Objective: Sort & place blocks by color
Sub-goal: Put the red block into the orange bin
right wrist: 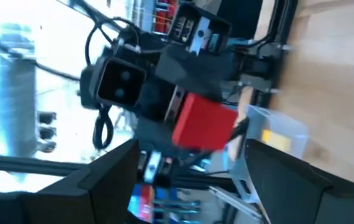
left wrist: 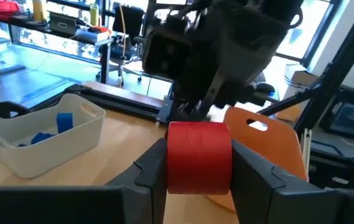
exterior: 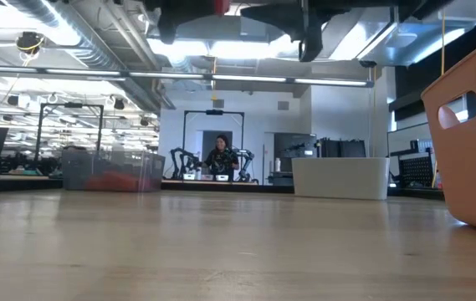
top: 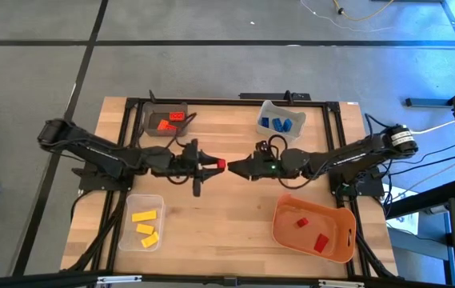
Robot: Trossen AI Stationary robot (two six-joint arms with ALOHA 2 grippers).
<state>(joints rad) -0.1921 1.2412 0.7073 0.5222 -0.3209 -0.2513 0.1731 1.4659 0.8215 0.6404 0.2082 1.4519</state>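
A red block (top: 221, 165) sits between the fingers of my left gripper (top: 216, 166), high above the table's middle; in the low view it shows at the top edge (exterior: 218, 6). My right gripper (top: 235, 167) faces it from the table's right, open, its fingertips just short of the block. The right wrist view shows the block (right wrist: 203, 122) ahead of my open right gripper (right wrist: 189, 180). More red blocks lie in the grey bin (top: 165, 120) and the orange tray (top: 313, 228), blue ones in the white bin (top: 281, 120), and yellow ones in the clear bin (top: 145, 222). My left gripper pinches the red block by two opposite side faces (left wrist: 172, 158), one finger on each. The fingers (left wrist: 149, 171) reach level from the table's left. The block is lifted clear of the table, and its free end (top: 223, 165) sticks out past the fingertips toward the right gripper.
Four containers stand around the middle: the grey bin at far left, the white bin at far right, the clear bin at near left, the orange tray (exterior: 469, 125) at near right. Bare wood (top: 219, 216) lies between them under both raised arms. A person (exterior: 221, 155) sits far behind the table.
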